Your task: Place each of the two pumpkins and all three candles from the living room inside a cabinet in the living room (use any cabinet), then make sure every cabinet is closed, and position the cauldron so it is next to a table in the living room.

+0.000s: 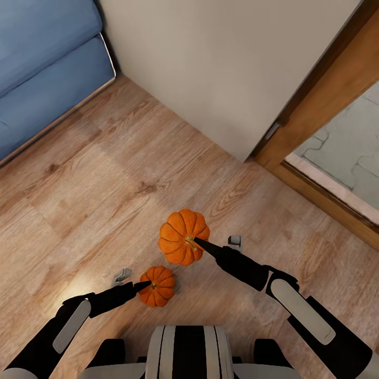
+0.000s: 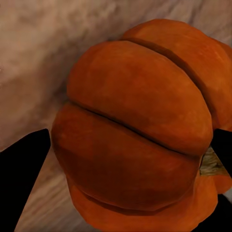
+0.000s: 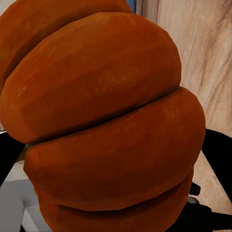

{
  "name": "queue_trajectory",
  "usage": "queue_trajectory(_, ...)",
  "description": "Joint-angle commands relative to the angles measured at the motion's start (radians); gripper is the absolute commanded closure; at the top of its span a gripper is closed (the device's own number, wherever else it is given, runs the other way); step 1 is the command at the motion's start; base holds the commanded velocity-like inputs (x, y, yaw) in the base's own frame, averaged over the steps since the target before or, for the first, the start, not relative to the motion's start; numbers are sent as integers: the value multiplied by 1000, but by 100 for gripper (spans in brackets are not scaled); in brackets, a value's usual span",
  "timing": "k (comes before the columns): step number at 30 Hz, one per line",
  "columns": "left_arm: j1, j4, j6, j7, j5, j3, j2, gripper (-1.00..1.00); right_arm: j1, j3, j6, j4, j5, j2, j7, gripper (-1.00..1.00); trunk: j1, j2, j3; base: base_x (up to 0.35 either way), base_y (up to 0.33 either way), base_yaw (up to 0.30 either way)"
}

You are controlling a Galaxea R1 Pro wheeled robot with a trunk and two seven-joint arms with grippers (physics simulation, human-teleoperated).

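Wood floor (image 1: 105, 173), cream wall (image 1: 221, 68), blue sofa (image 1: 42, 63).

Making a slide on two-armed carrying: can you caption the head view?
Each gripper, left and right, holds a pumpkin, small and larger, above the wood floor.

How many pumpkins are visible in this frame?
2. The larger-looking pumpkin is in the right gripper; the smaller-looking pumpkin is in the left gripper. Both are above the wooden floor.
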Motion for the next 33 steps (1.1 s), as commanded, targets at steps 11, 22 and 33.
queue_trajectory(11,0,-1,4,1,3,-2,1,100,-1,1,4,0,-11,-1,1,100,-2,1,15,0,0,0)
queue_trajectory(22,0,-1,4,1,3,-3,2,100,-1,1,4,1,-11,-1,1,100,-6,3,50,0,0,0)
queue_trajectory(33,0,-3,6,1,3,5,7,100,-1,1,4,7,-13,-1,-4,100,-11,5,92,0,0,0)
